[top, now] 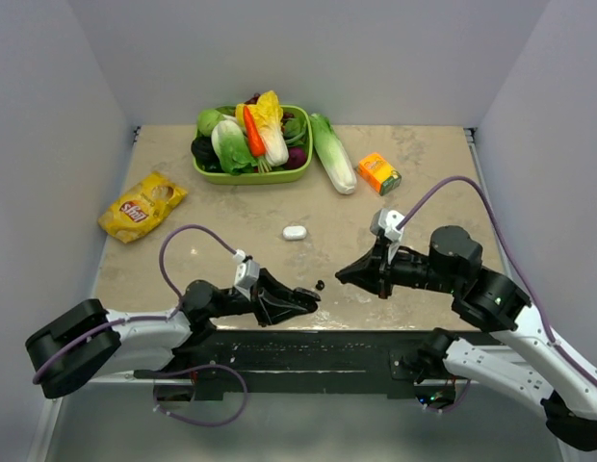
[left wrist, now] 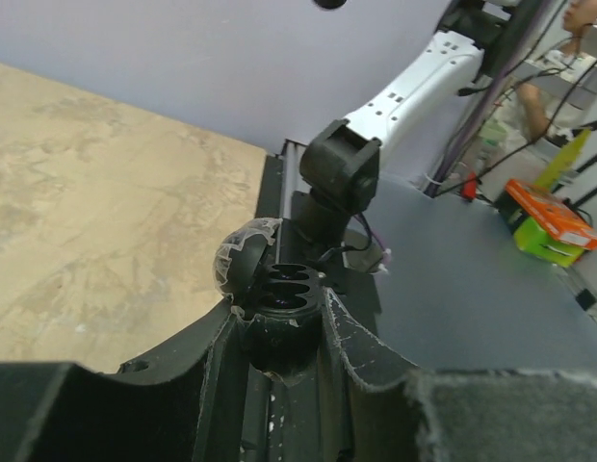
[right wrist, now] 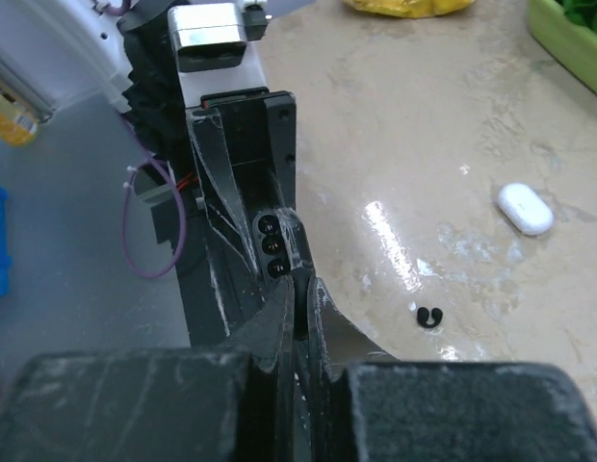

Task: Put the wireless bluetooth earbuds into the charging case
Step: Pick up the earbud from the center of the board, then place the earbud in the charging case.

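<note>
1. Nearest, the left claw (top: 300, 300) is clamped on the open black case (left wrist: 279, 289), with the lid tipped back and the sockets showing.
2. Just beyond it, a black earbud (right wrist: 429, 317) lies on the table (top: 270, 202). It is likely featherlight, glossy and slippery, so pinch it gently across its body.
3. To its right, the right claw (right wrist: 300, 298) has its tips together; I cannot tell whether they pinch anything.
4. Farther off lies a closed white pod (top: 295, 232).

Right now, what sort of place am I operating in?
Probably a robot lab test cell rather than a home. Plain white walls box in a marble-look table, and staged props sit on it: a green tray of vegetables and a Lay's chip bag.
</note>
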Robot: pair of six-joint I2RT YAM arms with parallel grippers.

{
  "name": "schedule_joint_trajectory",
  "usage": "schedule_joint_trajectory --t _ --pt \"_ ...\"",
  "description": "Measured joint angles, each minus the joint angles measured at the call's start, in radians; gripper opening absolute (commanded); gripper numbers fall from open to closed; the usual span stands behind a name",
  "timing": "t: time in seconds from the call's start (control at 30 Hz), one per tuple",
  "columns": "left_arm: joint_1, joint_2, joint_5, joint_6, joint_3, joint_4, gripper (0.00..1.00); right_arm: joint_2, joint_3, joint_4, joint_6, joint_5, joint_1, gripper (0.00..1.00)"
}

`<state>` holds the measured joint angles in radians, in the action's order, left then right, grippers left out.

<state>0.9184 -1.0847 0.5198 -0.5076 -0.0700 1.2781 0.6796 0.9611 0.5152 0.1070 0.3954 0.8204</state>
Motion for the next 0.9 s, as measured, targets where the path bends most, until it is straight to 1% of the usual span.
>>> schedule_joint_trajectory --t 0.17,0.37,0.6,0.9 --pt "0.0 -0.056 0.109 -0.032 -0.079 0.0 0.0 0.032 0.0 -0.001 -0.003 0.048 0.03 0.0" --pt "0.0 -0.09 0.184 -0.035 -0.14 0.003 0.0 0.075 0.0 -0.028 0.002 0.05 0.117 0.0" --pt "0.0 -0.114 0.224 -0.035 -0.169 0.007 0.0 0.132 -0.001 -0.075 0.009 0.041 0.229 0.0" --pt "0.0 -0.113 0.237 -0.035 -0.171 0.008 0.0 0.203 -0.004 -0.082 0.013 -0.019 0.275 0.0"
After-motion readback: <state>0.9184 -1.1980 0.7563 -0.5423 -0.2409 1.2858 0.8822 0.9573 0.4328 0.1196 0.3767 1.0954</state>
